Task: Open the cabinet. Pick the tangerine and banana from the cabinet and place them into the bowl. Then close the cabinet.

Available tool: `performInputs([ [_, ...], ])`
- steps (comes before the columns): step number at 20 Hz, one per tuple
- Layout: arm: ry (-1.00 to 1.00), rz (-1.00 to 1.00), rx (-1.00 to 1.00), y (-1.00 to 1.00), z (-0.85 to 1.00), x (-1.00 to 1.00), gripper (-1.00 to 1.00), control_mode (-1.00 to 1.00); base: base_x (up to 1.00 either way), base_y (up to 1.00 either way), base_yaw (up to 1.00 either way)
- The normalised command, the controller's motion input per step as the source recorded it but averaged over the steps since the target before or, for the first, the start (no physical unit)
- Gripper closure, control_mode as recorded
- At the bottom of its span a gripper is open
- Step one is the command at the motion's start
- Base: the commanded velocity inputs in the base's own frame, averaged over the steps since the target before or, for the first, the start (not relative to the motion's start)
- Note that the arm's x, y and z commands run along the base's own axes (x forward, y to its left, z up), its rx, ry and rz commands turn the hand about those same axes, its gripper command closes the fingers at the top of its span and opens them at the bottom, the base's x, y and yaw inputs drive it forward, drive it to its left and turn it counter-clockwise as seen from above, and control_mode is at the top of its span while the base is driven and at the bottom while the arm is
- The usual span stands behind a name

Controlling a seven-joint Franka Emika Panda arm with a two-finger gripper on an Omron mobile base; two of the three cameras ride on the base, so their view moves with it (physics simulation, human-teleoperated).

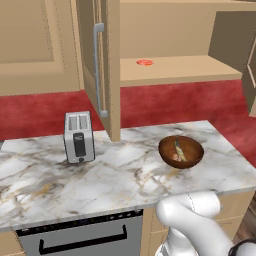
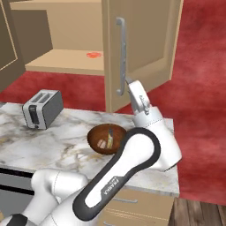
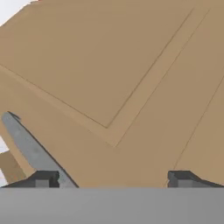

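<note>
The cabinet point(image 1: 175, 70) stands with both doors swung wide. A small orange-red tangerine point(image 1: 145, 62) point(image 2: 93, 54) rests on its shelf. On the marble counter sits the dark reddish-brown bowl point(image 1: 192, 156) point(image 2: 95, 137), and a yellowish banana point(image 1: 178, 148) point(image 2: 109, 136) lies inside it. My gripper point(image 2: 128, 81) point(image 3: 112, 179) is open, up against the outer face of the right door point(image 2: 145, 39), by the lower end of its silver bar handle point(image 2: 121, 57) point(image 3: 30, 146). In the hand view that handle runs just beside the left fingertip point(image 3: 43, 179).
A silver toaster point(image 1: 79, 136) point(image 2: 42, 108) stands at the counter's left. The open left door point(image 1: 112, 65) with its handle point(image 1: 98, 70) juts out over the counter point(image 1: 125, 180). A dark appliance front point(image 1: 80, 240) sits below the counter edge.
</note>
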Motion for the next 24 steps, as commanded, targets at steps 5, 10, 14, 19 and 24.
performInputs([
  [5, 0.19, -0.03, 0.0, 0.58, 0.08, 0.06, -1.0, -1.0, 0.0, 0.0, 0.0],
  [10, 0.29, -0.09, 0.0, 0.36, 0.17, 0.05, -1.0, -1.0, 0.0, 0.0, 0.0],
  [14, 0.33, -0.11, 0.0, 0.33, 0.21, 0.14, -1.0, -1.0, 0.0, 0.0, 0.0],
  [19, 0.24, -0.05, 0.0, 0.28, 0.03, 0.36, -1.0, -1.0, 0.0, 0.0, 0.0],
  [24, 0.03, 0.03, 0.02, 0.04, -0.12, 0.74, -1.0, -1.0, 0.0, 0.0, 0.0],
])
